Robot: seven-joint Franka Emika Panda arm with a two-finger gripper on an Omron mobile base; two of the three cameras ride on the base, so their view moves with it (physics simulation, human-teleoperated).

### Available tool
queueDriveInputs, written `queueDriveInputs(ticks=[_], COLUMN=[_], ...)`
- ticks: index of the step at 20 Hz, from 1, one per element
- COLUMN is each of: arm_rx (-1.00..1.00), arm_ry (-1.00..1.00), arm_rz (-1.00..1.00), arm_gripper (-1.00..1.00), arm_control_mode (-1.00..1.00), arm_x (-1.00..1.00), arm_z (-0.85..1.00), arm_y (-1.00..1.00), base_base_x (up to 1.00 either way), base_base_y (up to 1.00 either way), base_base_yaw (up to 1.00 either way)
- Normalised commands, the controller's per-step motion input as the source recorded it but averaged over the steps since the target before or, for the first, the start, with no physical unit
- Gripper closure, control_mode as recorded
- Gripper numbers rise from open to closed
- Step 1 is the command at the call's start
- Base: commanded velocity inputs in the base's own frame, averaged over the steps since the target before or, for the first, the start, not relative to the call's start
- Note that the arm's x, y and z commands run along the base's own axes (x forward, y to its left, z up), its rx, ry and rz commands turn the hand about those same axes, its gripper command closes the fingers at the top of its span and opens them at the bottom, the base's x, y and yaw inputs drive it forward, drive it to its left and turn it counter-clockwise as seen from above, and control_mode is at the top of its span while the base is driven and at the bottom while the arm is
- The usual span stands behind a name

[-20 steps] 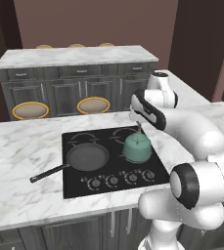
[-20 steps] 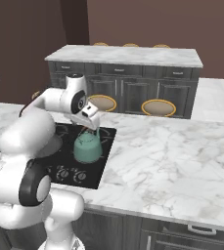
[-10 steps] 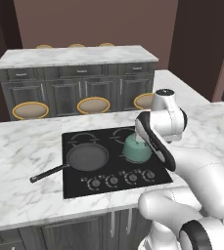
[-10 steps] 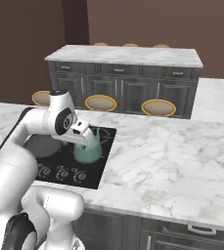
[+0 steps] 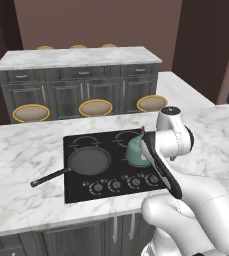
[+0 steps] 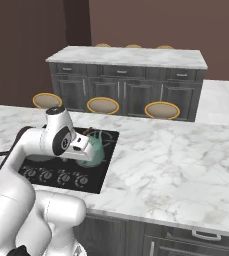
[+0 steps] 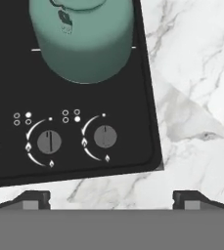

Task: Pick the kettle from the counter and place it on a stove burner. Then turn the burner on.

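Observation:
The teal-green kettle (image 5: 135, 151) (image 6: 93, 150) (image 7: 84, 39) stands upright on the right front stove burner of the black cooktop (image 5: 121, 169) (image 7: 133, 117), and it covers most of that ring. My gripper (image 7: 112, 200) is open, its two fingertips far apart with nothing between them. It hovers over the cooktop's front edge, just in front of the kettle and apart from it. Below it lie two round knobs (image 7: 49, 141) (image 7: 105, 136). The white marble counter (image 5: 26, 150) (image 7: 196, 73) surrounds the cooktop.
A dark frying pan (image 5: 89, 161) sits on the left front burner, its long handle (image 5: 48, 178) reaching out over the counter. A row of knobs (image 5: 116, 185) lines the cooktop's front. Round stools (image 5: 95, 107) and a second marble-topped island (image 5: 76, 57) stand behind.
The hand has left the kettle's top and swung down and back toward the cooktop's front edge. The kettle stays put on its burner.

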Motion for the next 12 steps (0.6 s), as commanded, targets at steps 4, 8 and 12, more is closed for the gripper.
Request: queueDriveInputs(ticks=[4,8,12], arm_rx=[0.00,0.00,0.00], arm_ry=[0.07,0.06,0.00], arm_rz=[0.08,0.11,0.11], arm_gripper=[-1.00,-1.00,-1.00], arm_control_mode=[-1.00,-1.00,-1.00], arm_x=[-0.05,0.00,0.00], arm_z=[-0.25,-0.20,-0.29], arm_y=[0.00,0.00,0.00], base_base_x=[0.00,0.00,0.00], base_base_y=[0.00,0.00,0.00], base_base_yaw=[0.00,0.00,0.00])
